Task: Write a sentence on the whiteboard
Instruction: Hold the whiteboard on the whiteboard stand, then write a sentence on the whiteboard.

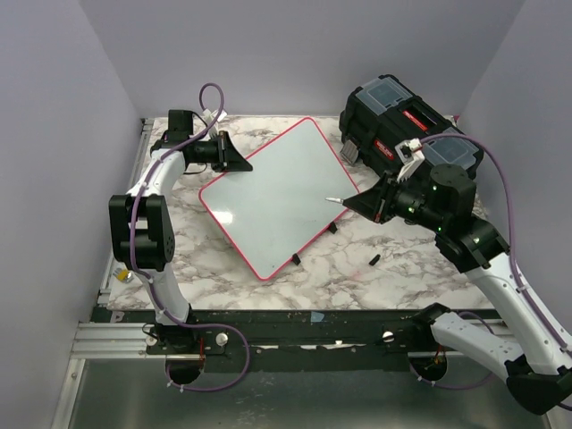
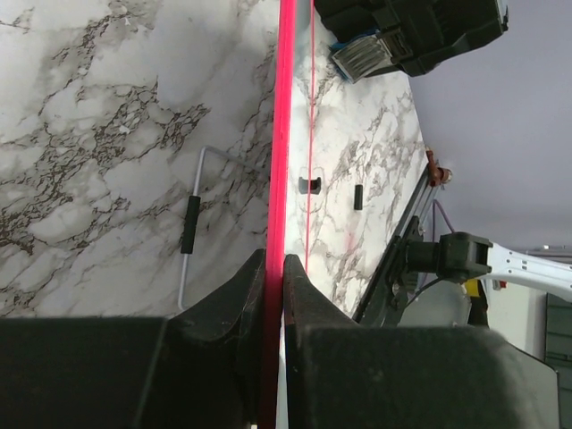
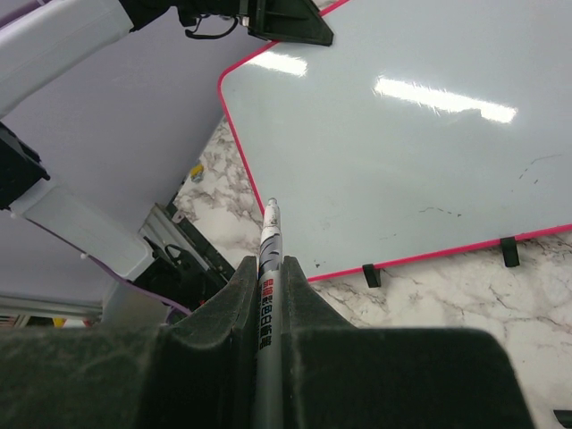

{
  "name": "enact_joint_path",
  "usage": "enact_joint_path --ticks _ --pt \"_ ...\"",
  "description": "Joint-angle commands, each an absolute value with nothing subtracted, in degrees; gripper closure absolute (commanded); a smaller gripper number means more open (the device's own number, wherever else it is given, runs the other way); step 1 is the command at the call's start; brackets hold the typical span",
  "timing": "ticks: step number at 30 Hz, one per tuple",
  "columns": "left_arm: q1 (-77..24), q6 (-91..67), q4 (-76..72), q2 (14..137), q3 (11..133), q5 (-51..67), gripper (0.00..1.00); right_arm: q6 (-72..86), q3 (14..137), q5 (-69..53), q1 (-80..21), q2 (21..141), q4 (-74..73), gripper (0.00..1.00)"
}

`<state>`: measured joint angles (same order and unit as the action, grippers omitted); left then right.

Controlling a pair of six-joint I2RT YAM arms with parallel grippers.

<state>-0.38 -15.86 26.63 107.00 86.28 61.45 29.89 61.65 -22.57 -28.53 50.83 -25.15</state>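
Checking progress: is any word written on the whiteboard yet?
No, in the top view the whiteboard shows a blank white face with no lettering on it.

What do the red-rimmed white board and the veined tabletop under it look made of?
Flat white board with red-pink rim: smooth glossy sheet, likely coated dry-erase laminate; bright light streaks reflect on it. Grey-veined tabletop: marble pattern, fairly matt; possibly printed laminate, real stone not excluded.
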Motion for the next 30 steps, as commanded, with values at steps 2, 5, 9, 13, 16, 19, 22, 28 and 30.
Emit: enact_joint_path --ticks 2,5,9,13,16,19,22,28,30 --pt "-0.9 -11.6 24.7 102.0 85.0 59.5 1.00 28.9 61.6 -22.1 -29.2 52.4 -25.1 0.99" --pt "-1.6 -9.9 24.3 99.9 83.8 57.5 1.00 28.1 62.8 -19.0 -30.9 53.7 -25.5 0.99" --pt "-2.2 -8.8 22.2 97.0 81.4 55.0 1.00 26.6 66.9 -10.7 -37.9 57.7 -27.7 0.99" --pt "-2.6 -8.5 19.8 94.2 79.0 52.8 1.00 26.1 70.6 1.7 -49.0 62.5 -28.1 0.99" --pt "-2.7 -8.5 19.4 93.1 78.4 51.7 1.00 25.9 71.6 8.3 -54.9 65.7 -26.7 0.99" --pt "-3.2 -8.3 19.4 92.2 77.9 50.1 1.00 25.3 72.3 12.4 -59.7 69.2 -24.5 0.99" --pt "-3.7 -7.8 19.9 91.7 77.6 48.7 1.00 25.1 72.7 15.1 -62.9 72.3 -22.1 0.99" --pt "-3.9 -8.5 18.7 91.0 76.7 49.4 1.00 24.9 72.1 17.9 -65.5 76.6 -15.0 0.99" --pt "-3.9 -8.6 18.6 90.7 76.6 49.2 1.00 24.5 72.0 18.8 -66.0 78.1 -12.2 0.99"
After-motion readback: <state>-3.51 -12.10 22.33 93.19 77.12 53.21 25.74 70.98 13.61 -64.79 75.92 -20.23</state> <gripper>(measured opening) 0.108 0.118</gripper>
